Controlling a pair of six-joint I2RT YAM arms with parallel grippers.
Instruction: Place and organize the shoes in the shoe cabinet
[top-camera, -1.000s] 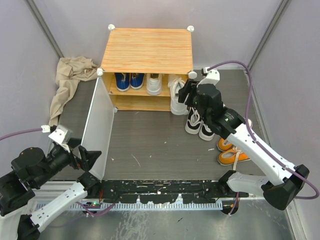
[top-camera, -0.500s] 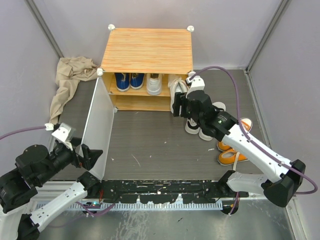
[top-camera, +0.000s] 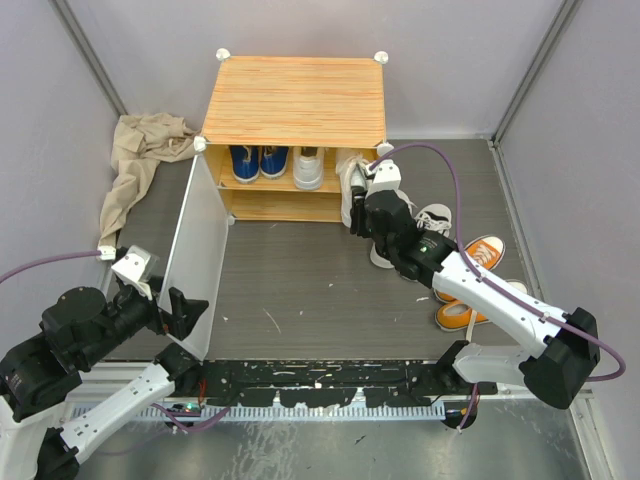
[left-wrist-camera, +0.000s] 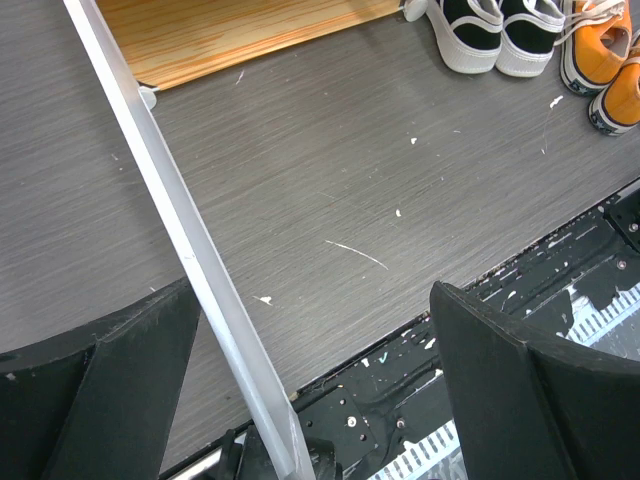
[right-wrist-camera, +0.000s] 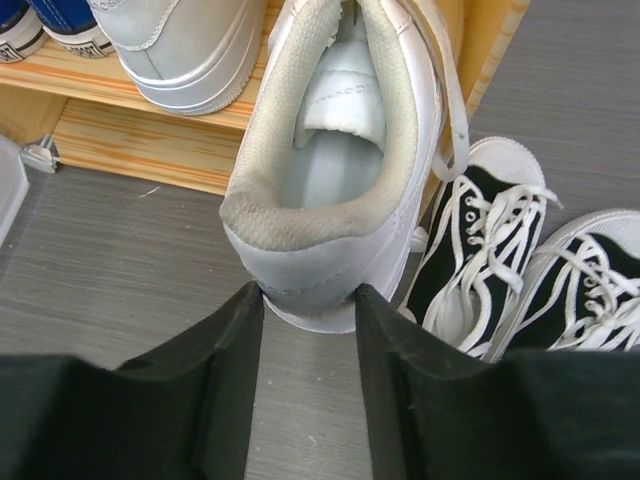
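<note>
The shoe cabinet (top-camera: 295, 100) stands at the back with its pale door panel (top-camera: 195, 250) swung open. Blue sneakers (top-camera: 258, 160) and one white sneaker (top-camera: 308, 165) sit on its shelf. My right gripper (right-wrist-camera: 305, 300) is shut on the heel of a second white sneaker (right-wrist-camera: 335, 150), which is tilted toe-first at the cabinet's right end (top-camera: 350, 190). Black high-tops (right-wrist-camera: 470, 260) and orange sneakers (top-camera: 480, 255) lie on the floor to the right. My left gripper (left-wrist-camera: 315, 400) is open and straddles the door panel's edge (left-wrist-camera: 190, 250), which is close to the left finger.
A beige cloth (top-camera: 140, 165) lies crumpled left of the cabinet by the wall. Grey walls close in both sides. A black rail (top-camera: 320, 385) runs along the near edge. Bare dark floor (top-camera: 300, 270) lies between door panel and loose shoes.
My right arm has dropped lower and nearer the cabinet's right end, and the white sneaker now shows narrower and tipped. My left gripper has barely moved at the door panel.
</note>
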